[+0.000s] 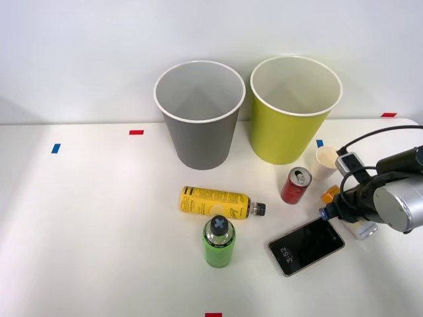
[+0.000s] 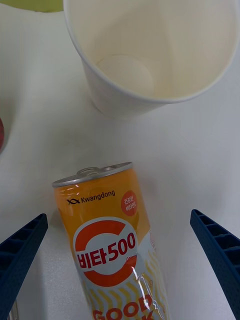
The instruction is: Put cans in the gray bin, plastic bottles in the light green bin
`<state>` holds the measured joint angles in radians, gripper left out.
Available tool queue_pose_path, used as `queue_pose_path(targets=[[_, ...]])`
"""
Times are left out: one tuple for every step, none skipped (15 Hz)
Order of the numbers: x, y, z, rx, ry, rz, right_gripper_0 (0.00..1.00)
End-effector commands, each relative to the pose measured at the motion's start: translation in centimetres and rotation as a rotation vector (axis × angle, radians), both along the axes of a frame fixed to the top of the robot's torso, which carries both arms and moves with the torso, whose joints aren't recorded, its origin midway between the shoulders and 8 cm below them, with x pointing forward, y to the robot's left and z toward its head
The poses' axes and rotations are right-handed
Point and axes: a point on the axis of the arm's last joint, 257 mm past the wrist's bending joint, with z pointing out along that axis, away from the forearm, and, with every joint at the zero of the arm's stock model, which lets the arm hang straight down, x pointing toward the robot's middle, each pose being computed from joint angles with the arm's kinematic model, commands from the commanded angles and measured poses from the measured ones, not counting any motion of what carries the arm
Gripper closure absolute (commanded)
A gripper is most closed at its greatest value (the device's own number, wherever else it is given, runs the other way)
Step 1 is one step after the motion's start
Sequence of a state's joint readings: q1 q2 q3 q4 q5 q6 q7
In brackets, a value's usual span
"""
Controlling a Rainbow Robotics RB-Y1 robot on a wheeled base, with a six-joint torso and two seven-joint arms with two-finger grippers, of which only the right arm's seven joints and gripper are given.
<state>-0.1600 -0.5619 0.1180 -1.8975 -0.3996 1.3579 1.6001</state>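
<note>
The slim orange and white can (image 2: 107,245) lies on its side on the table, between the two fingers of my open right gripper (image 2: 117,216), with neither finger touching it. In the front view my right arm (image 1: 395,205) hangs over this can (image 1: 330,194) and hides most of it. The short red can (image 1: 295,185) stands upright just left of it. A yellow-label bottle (image 1: 215,202) lies on its side mid-table, and the green bottle (image 1: 219,242) stands in front of it. The gray bin (image 1: 198,135) and the light green bin (image 1: 291,132) stand side by side at the back.
A white paper cup (image 2: 150,50) stands upright just beyond the orange can's top, seen beside the light green bin as the cup (image 1: 326,160) in the front view. A black smartphone (image 1: 306,246) lies flat in front of the red can, close to my wrist.
</note>
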Motion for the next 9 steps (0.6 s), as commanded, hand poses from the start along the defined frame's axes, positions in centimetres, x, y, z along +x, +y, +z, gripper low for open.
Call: queue_pose_path(targets=[[-0.07,-0.12,-0.06,-0.008,0.002,0.006,0.0],[-0.09,-0.14,-0.08,-0.012,0.003,0.011,0.0],[-0.05,-0.15,-0.13,-0.013,0.003,0.01,0.0],[-0.11,-0.29,-0.51,-0.016,0.012,0.01,0.0],[-0.02,-0.32,-0.62,-0.015,0.011,0.011,0.0],[-0.06,-0.22,-0.69,-0.016,0.013,0.015,0.0],[-0.09,-0.16,-0.75,-0.019,0.014,0.018,0.0],[-0.06,-0.15,-0.73,-0.019,0.012,0.02,0.0],[-0.02,-0.07,-0.72,-0.02,0.01,0.023,0.0]])
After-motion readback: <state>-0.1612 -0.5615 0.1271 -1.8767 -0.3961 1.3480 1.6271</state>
